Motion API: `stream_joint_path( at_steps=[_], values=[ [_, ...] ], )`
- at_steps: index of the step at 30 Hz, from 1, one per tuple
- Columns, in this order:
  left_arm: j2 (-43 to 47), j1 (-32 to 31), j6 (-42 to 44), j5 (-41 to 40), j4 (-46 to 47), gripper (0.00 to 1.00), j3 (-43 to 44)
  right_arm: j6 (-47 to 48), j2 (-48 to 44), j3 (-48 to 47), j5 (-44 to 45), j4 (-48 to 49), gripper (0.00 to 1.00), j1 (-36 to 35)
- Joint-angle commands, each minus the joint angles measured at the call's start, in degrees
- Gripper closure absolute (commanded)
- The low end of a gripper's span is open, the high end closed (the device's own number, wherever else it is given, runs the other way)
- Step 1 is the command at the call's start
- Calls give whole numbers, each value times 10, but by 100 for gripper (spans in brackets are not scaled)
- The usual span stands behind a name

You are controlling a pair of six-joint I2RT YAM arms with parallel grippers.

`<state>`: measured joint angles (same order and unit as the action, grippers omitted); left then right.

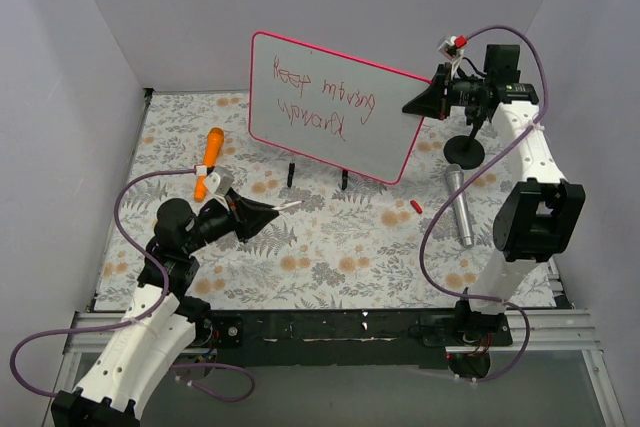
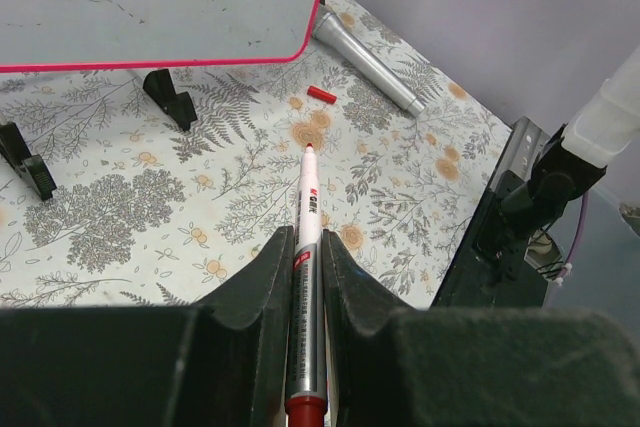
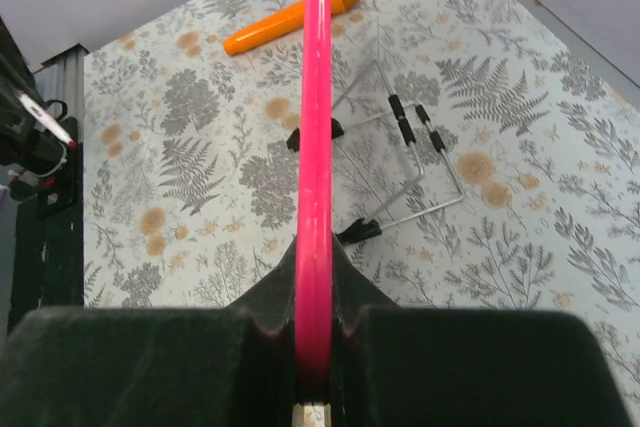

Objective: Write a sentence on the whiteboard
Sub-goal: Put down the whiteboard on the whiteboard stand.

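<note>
i'm looking at my right fingers (image 3: 272,299) squeezing shut on the pink right edge of the whiteboard (image 1: 335,137), which is held up tilted, off its stand. the sentence (image 1: 322,97) is showing in red, in two lines. my left fingers (image 2: 276,259) are pinching the marker (image 2: 309,209), its tip pointing out over the desk, clear of the board.

The black right gripper (image 3: 315,292) fills the bottom of the picture, its two fingers closed on the pink rim of the whiteboard (image 3: 317,97). The board is seen edge-on, a thin pink line running straight up from the fingers. Just right of it is a wire stand (image 3: 410,162). Ahead and left, an orange tool (image 3: 290,17) lies on flowered cloth (image 3: 180,147). Far left, a red-tipped pen (image 3: 42,117) shows.
</note>
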<state>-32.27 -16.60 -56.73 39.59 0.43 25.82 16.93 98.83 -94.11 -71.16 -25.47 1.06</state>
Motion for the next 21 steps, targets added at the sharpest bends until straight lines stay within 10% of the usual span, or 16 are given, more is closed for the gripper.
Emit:
stream_joint_path(
  at_steps=[1, 21],
  values=[
    [-3, 3, 12, -4, -1, 100, 2, 115, 39, -117, -44, -124, 99, -1],
    [-20, 3, 14, -1, -1, 100, 3, 180, 141, -221, -69, -214, 99, -28]
  ],
)
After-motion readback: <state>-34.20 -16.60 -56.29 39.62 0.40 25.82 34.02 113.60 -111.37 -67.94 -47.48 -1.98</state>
